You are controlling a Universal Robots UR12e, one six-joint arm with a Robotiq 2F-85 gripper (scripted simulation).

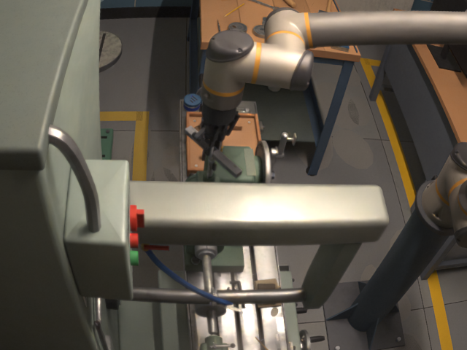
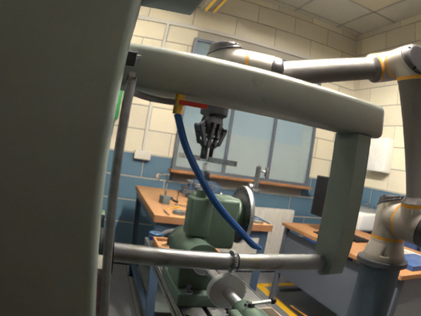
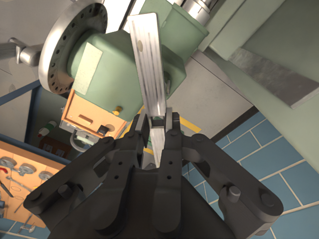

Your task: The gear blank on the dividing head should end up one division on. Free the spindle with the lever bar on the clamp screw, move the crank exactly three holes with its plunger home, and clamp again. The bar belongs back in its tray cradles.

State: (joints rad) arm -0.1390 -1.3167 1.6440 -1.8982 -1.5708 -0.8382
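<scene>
The lever bar (image 3: 148,67) is a flat grey steel strip, and I hold it near its middle in my closed gripper (image 3: 157,121). Seen from the side it hangs level (image 2: 212,160) well above the green dividing head (image 2: 211,217). From above the bar (image 1: 226,162) lies slantwise over the head's top (image 1: 234,165). The index plate (image 3: 55,51) with its ring of holes faces away to one side, with the crank handle (image 1: 283,141) beyond it. The clamp screw and the gear blank are not plainly visible.
Behind the head lies the orange tray (image 1: 226,137) on the table. The milling machine's overarm (image 1: 256,214) and its support rods (image 2: 211,260) cross in front. A blue coolant hose (image 2: 211,194) hangs beside the head. My own column (image 1: 411,260) stands at right.
</scene>
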